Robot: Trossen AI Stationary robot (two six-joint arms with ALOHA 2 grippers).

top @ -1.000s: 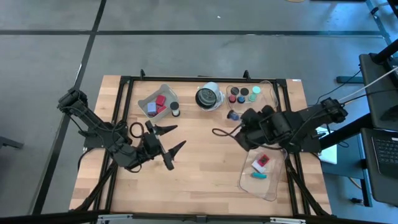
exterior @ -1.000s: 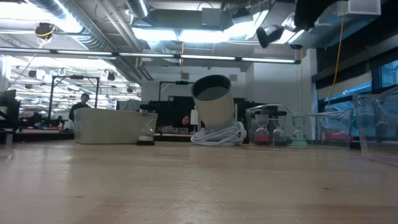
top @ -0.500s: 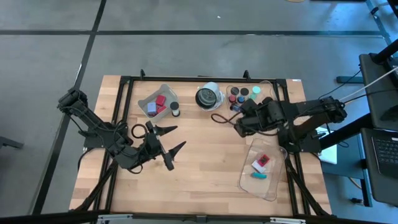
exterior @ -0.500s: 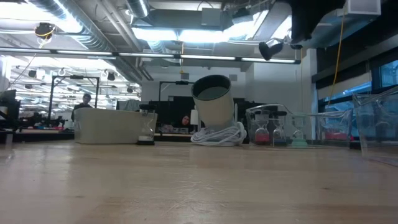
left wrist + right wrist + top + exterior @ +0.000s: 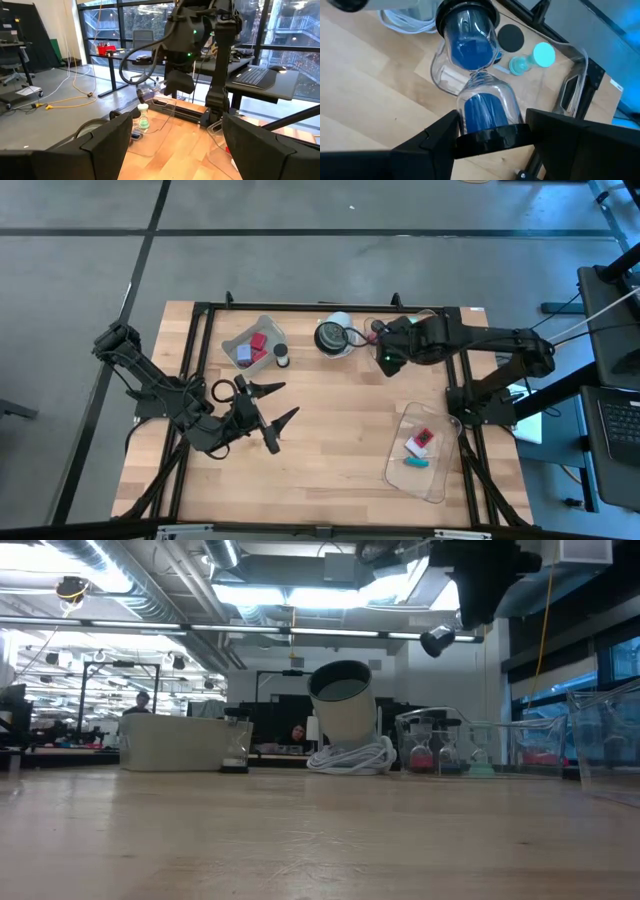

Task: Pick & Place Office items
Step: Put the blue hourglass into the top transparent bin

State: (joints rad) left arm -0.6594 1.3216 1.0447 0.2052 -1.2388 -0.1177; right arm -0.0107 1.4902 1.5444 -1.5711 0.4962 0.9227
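Observation:
My right gripper (image 5: pixel 383 350) hangs above the far-right clear tray (image 5: pixel 425 320) and is shut on a blue-sand hourglass (image 5: pixel 477 75) with black end caps. In that tray lie a teal hourglass (image 5: pixel 535 56) and a black-capped piece (image 5: pixel 511 36); from above they show as round caps (image 5: pixel 410 327). Red and pale blocks lie in the far-left tray (image 5: pixel 255 345). A red-and-white block (image 5: pixel 420 442) and a teal block (image 5: pixel 415 462) lie in the near-right tray. My left gripper (image 5: pixel 280 402) is open over the table's left middle, touching nothing. My right gripper pinches the hourglass by its near black cap (image 5: pixel 492 136), one finger (image 5: pixel 437 135) on each side. The fingers slant down from above. The hourglass reaches out beyond the fingertips, its other cap (image 5: pixel 466 15) toward the tray; the low view shows the gripper (image 5: pixel 480 585) well above the table.
A white-and-black round object (image 5: pixel 335 335) with a coiled white cable (image 5: pixel 350 758) stands at the far middle, beside the right gripper. A small dark-capped piece (image 5: pixel 282 360) stands by the far-left tray. Bare wood (image 5: pixel 330 430) spans the table's middle and near side.
My right gripper has carried the hourglass from the table's right middle toward the far edge, ending over the far-right tray, and in the low view it has come lower. The left arm has kept still.

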